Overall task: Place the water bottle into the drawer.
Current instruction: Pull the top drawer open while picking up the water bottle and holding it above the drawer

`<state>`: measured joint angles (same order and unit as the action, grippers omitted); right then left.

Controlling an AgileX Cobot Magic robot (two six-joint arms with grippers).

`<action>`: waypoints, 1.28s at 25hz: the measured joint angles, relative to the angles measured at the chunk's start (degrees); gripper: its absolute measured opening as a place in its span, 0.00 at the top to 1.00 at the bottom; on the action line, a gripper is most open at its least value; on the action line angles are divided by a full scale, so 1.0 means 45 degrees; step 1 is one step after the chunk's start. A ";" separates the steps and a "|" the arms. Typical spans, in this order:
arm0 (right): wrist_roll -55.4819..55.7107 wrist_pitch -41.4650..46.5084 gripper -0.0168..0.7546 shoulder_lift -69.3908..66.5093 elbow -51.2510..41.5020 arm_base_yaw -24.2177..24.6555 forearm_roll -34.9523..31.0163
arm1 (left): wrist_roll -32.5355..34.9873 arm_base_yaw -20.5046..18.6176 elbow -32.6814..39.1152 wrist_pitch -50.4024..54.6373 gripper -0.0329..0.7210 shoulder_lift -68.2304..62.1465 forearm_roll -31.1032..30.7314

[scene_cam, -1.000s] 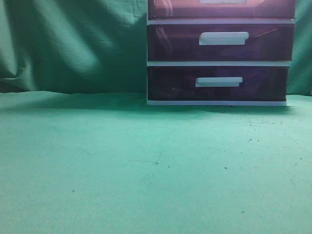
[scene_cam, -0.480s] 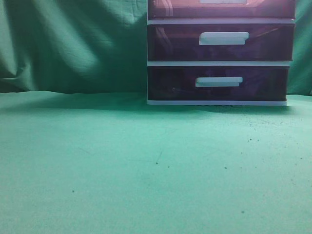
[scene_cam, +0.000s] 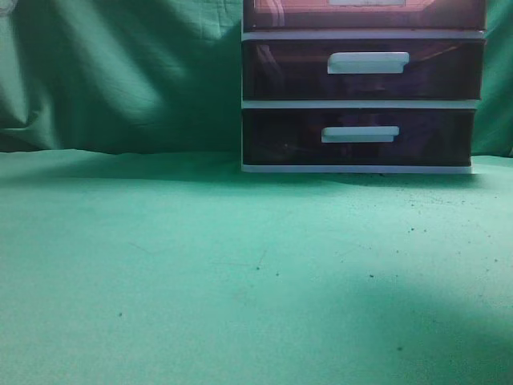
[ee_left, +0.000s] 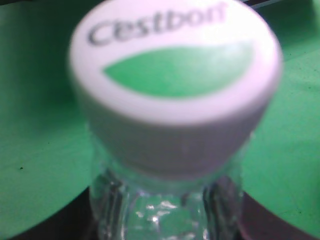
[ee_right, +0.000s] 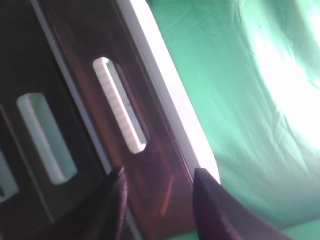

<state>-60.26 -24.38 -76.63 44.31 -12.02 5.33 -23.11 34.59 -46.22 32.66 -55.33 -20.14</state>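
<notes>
The water bottle [ee_left: 170, 150]'s white cap [ee_left: 175, 85] reads "Cestbon".

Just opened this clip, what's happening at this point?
A water bottle with a white cap fills the left wrist view, very close to the camera; the gripper's dark fingers show at the bottom, on both sides of the bottle, gripping it. The right gripper is open in front of the drawer, its fingertips either side of the dark front below the white handle, not yet on it. The exterior view shows the drawer unit on green cloth, drawers apparently closed.
</notes>
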 joint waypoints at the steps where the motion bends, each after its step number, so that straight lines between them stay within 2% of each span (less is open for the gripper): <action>1: -0.0128 -0.0026 0.61 -0.0381 0.0428 0.0000 0.0023 | 0.0000 0.0000 0.0000 0.0000 0.58 -0.0025 0.0000; 4: -0.0212 -0.0024 0.61 -0.1555 0.1595 0.0000 0.0360 | 0.0000 0.0000 0.0000 0.0000 0.58 -0.0027 0.0000; 5: -0.0212 -0.0024 0.56 -0.1943 0.1972 0.0000 0.0611 | 0.0000 0.0000 0.0000 0.0000 0.58 -0.0027 0.0000; 10: -0.0241 0.0249 0.58 -0.3673 0.3576 0.0000 0.1994 | 0.0000 0.0000 0.0000 0.0000 0.58 -0.0027 0.0000; 26: -0.0566 0.0462 0.58 -0.6540 0.6252 0.0000 0.2566 | 0.0000 0.0000 0.0000 0.0058 0.58 -0.0027 0.0000; 28: -0.0589 0.0462 0.70 -0.6565 0.6314 0.0000 0.2588 | 0.0000 0.0000 0.0000 0.0078 0.58 -0.0027 0.0000; 29: -0.0614 0.0438 0.80 -0.6565 0.6368 0.0000 0.2588 | 0.0000 0.0000 0.0000 0.0078 0.58 -0.0027 0.0000; 30: -0.0828 0.0470 0.85 -0.6565 0.6395 0.0000 0.2709 | 0.0000 0.0000 0.0000 0.0078 0.58 -0.0027 0.0000; 32: -0.1198 0.0653 0.85 -0.6449 0.6395 0.0000 0.2959 | 0.0000 0.0000 0.0000 0.0078 0.58 -0.0027 0.0000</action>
<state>-65.65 -21.44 -105.65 73.09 -12.02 18.65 -23.11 34.59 -46.22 33.02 -55.46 -20.14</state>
